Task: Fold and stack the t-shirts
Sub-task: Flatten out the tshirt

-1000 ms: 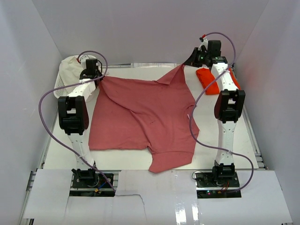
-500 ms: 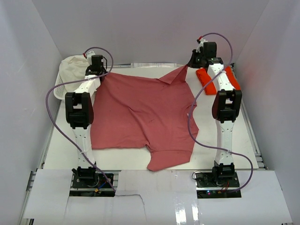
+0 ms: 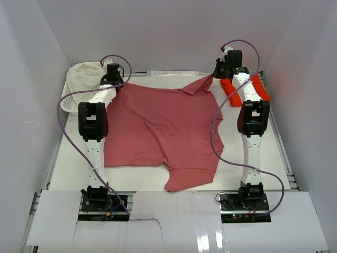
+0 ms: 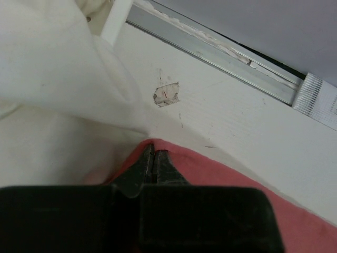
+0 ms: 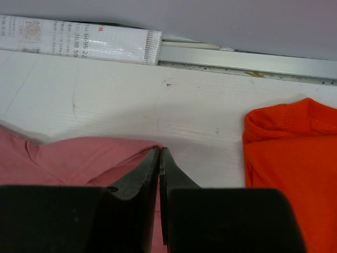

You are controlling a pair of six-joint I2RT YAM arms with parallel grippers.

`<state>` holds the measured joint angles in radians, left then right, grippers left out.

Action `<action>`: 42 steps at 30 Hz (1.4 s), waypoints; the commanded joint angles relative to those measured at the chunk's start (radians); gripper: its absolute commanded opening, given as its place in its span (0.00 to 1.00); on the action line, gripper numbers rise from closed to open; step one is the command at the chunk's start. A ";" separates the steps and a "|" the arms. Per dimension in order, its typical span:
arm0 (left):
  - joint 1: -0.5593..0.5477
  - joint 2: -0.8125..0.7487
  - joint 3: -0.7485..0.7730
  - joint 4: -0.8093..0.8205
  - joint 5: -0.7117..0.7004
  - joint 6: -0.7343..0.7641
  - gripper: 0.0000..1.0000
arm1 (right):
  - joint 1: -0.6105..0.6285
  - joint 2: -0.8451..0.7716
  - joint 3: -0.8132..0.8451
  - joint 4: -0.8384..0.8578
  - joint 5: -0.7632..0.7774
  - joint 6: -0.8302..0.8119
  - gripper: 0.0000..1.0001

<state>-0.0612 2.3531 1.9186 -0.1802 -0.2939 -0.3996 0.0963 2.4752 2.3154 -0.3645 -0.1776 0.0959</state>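
The large dusty rose-red t-shirt [image 3: 160, 126] lies spread across the table, with its two far corners lifted. My left gripper [image 3: 117, 85] is shut on the far left corner of the rose-red t-shirt [image 4: 221, 179], close to the basket. At the far right corner of the rose-red t-shirt [image 5: 73, 158] my right gripper [image 3: 215, 75] is shut on the cloth. The bright orange-red t-shirt [image 3: 243, 90] lies bunched at the back right behind the right arm, and the orange-red t-shirt [image 5: 295, 158] shows to the right of my right gripper [image 5: 159, 150]. My left gripper [image 4: 154, 154] has its jaws pressed together.
A white lattice basket [image 3: 67, 97] holding pale cloth [image 3: 87, 75] stands at the back left; that pale cloth [image 4: 58, 79] hangs right beside the left gripper. A metal rail [image 5: 247, 58] runs along the table's far edge. A sleeve [image 3: 187, 178] hangs toward the near edge.
Both grippers have carried the shirt's far corners lower and slightly to the right. The rose-red shirt has hardly moved at the near edge and lies about as flat as before.
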 commanded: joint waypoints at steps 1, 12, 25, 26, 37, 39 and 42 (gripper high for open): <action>-0.003 0.000 0.039 0.015 0.022 0.021 0.00 | -0.043 -0.004 0.045 0.061 0.023 -0.019 0.08; -0.014 0.028 0.066 0.034 0.050 0.035 0.00 | -0.084 -0.027 0.018 0.101 -0.049 -0.015 0.08; -0.020 0.031 0.095 0.073 0.108 0.070 0.00 | 0.019 -0.107 -0.108 0.101 -0.086 -0.068 0.08; -0.020 0.031 0.099 0.073 0.107 0.077 0.00 | 0.020 -0.113 -0.117 0.099 -0.086 -0.071 0.08; -0.020 0.032 0.114 0.077 0.090 0.107 0.00 | 0.022 -0.208 -0.201 0.079 -0.089 -0.074 0.08; -0.020 0.028 0.100 0.081 0.076 0.113 0.00 | 0.022 -0.228 -0.212 0.079 -0.089 -0.074 0.08; -0.020 0.023 0.082 0.091 0.070 0.131 0.00 | 0.023 -0.252 -0.225 0.067 -0.100 -0.078 0.08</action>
<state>-0.0811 2.4145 2.0106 -0.1184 -0.2016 -0.2958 0.1192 2.2986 2.1036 -0.3107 -0.2642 0.0402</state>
